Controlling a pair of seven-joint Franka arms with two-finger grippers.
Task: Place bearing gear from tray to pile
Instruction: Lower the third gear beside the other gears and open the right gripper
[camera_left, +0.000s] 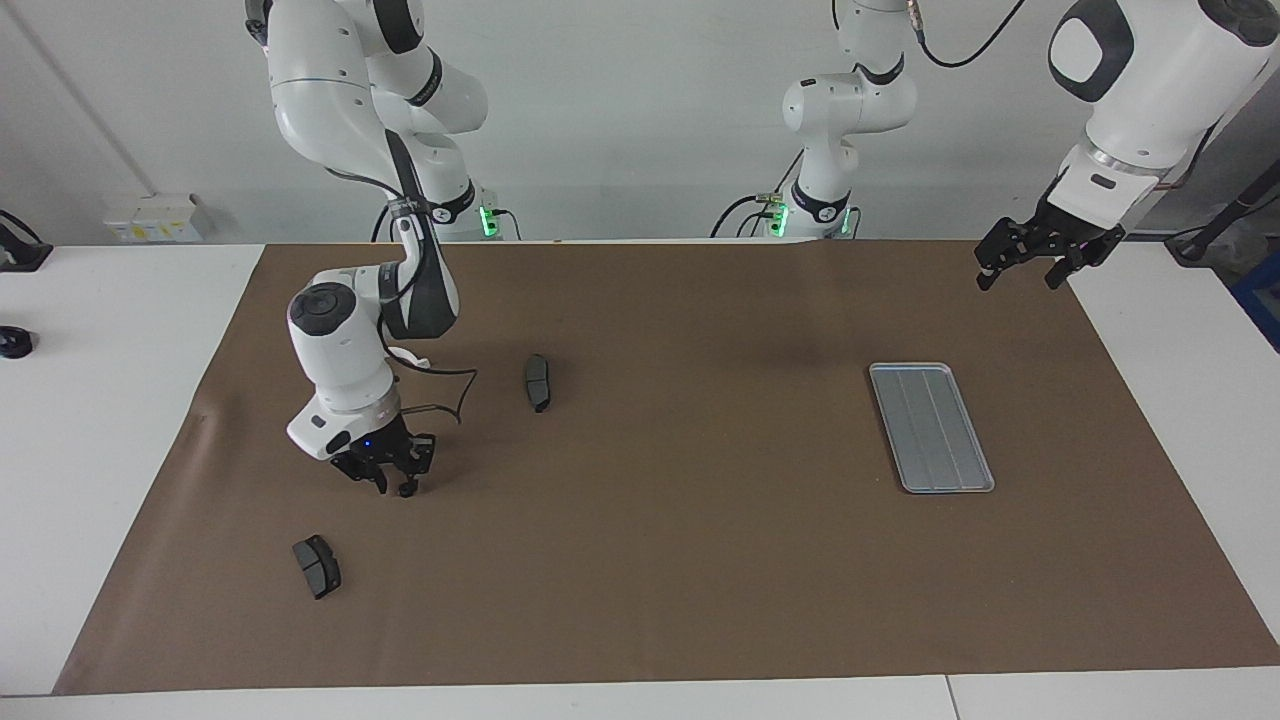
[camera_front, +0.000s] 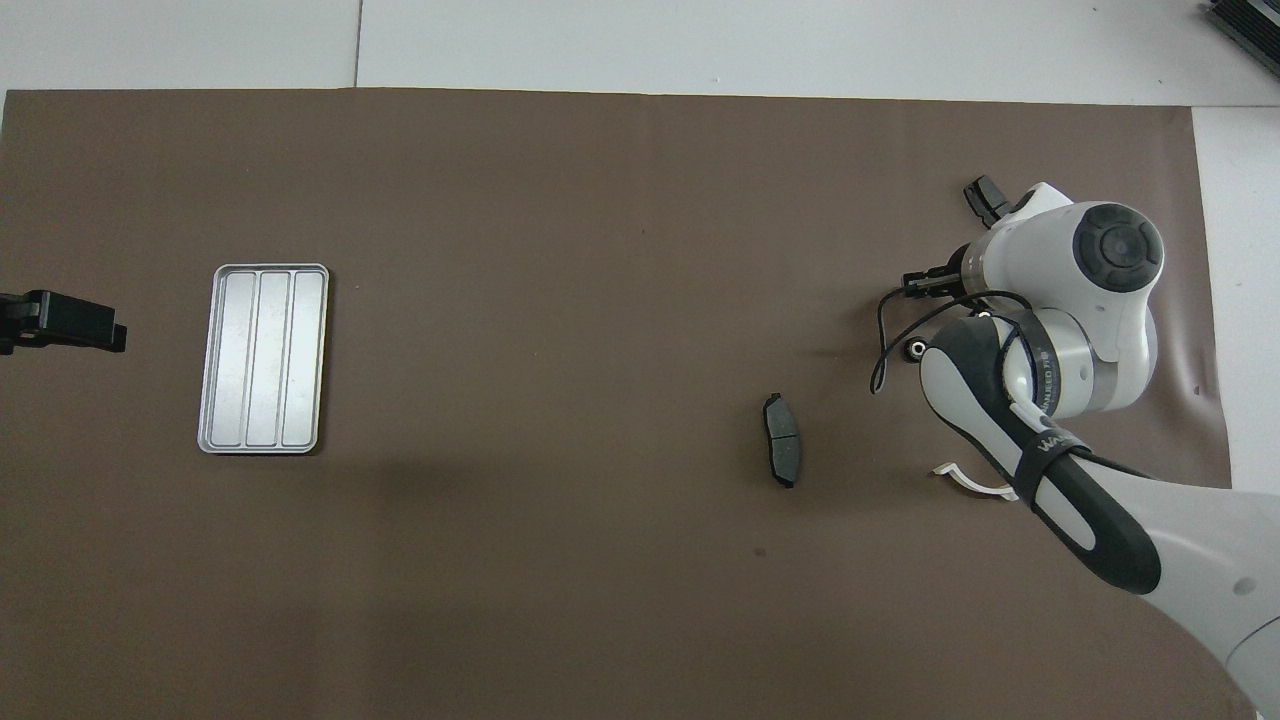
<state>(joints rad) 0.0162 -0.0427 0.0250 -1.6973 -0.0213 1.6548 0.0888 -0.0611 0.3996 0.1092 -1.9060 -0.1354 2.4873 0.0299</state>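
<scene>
Right arm bent sharply down from its base, wrist pointing at the mat (camera_left: 700, 560), right gripper (camera_left: 392, 482) low over the brown surface toward the right arm's end of the table. Its fingers stand slightly apart; whether they hold anything I cannot tell. In the overhead view the arm's body covers the gripper almost wholly; a small black ring (camera_front: 914, 349) shows on the mat at the edge of the arm.

Left arm waits, raised, left gripper (camera_left: 1032, 262) hanging over the mat's corner at the left arm's end, fingers spread wide, nothing between them.

Tray (camera_left: 931, 427) lies flat on the mat toward the left arm's end, grooves showing, nothing visible in it. No pile of gears can be made out as such.

One dark pad (camera_left: 538, 382) lies near the right arm, nearer the robots than the right gripper; a second pad (camera_left: 317, 566) lies farther from the robots, close to the mat's edge. A white bracket (camera_front: 962, 480) peeks out beside the arm.

Wide bare mat between tray and pads.
</scene>
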